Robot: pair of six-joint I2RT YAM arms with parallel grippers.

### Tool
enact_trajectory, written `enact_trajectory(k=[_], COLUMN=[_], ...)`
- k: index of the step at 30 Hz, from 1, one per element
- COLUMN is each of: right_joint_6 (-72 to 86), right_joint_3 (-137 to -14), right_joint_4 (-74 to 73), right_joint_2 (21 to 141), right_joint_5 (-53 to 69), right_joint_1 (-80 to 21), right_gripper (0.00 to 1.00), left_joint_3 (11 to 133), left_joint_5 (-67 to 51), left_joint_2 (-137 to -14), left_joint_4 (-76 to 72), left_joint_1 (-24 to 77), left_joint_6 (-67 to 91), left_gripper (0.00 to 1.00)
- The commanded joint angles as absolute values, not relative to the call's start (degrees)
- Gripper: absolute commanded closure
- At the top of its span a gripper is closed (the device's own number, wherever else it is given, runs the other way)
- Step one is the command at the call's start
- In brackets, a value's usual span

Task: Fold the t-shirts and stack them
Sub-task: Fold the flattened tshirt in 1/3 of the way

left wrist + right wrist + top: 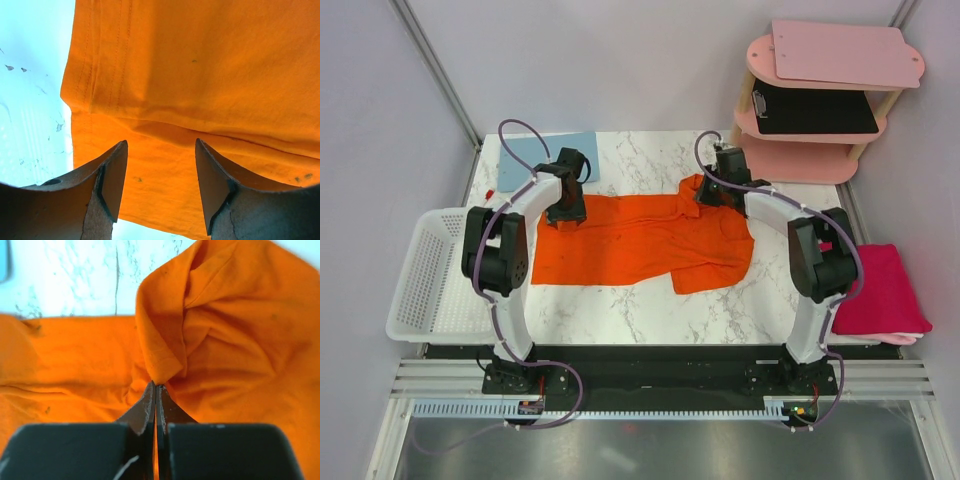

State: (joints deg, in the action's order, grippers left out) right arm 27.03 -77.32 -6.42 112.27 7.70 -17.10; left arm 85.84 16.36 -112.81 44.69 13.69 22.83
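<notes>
Currently my right gripper (155, 390) is pinched tight on a bunched fold of the orange t-shirt (640, 245), at its far right corner. My left gripper (160, 141) has its jaws apart, over the shirt's left end by a stitched hem. The shirt lies spread across the marble table (620, 310). The magenta t-shirt (880, 285) sits folded at the table's right edge.
</notes>
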Motion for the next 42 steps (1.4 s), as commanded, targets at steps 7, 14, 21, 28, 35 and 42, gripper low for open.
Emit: enact_trajectory(k=[7, 14, 21, 28, 35, 42], right_joint_6=[28.03, 29.62, 28.04, 25.84, 24.79, 23.56], right_joint_3=[-64.08, -59.69, -56.52, -57.47, -61.25, -70.21], right_joint_4=[-6.23, -14.06, -15.38, -11.26, -2.64, -1.14], right_joint_2=[87.29, 85.87, 84.74, 87.09, 101.66, 109.33], right_joint_5=[-6.85, -7.65, -10.09, -16.17, -14.78, -11.96], right_joint_1=[-20.92, -23.55, -25.40, -22.94, -18.47, -17.84], right_gripper=[1.00, 0.97, 0.29, 0.20, 0.48, 0.58], left_joint_3=[85.78, 86.04, 86.13, 86.04, 86.22, 86.22], left_joint_5=[16.52, 16.43, 16.79, 16.61, 16.70, 17.14], left_joint_2=[-112.32, -112.76, -112.50, -112.59, -112.68, -113.47], left_joint_4=[43.59, 43.68, 43.59, 43.59, 43.68, 43.59], left_joint_1=[14.50, 14.76, 14.77, 14.94, 15.47, 15.99], left_joint_6=[21.18, 21.01, 20.57, 20.48, 20.13, 20.13], left_gripper=[0.37, 0.37, 0.36, 0.36, 0.36, 0.36])
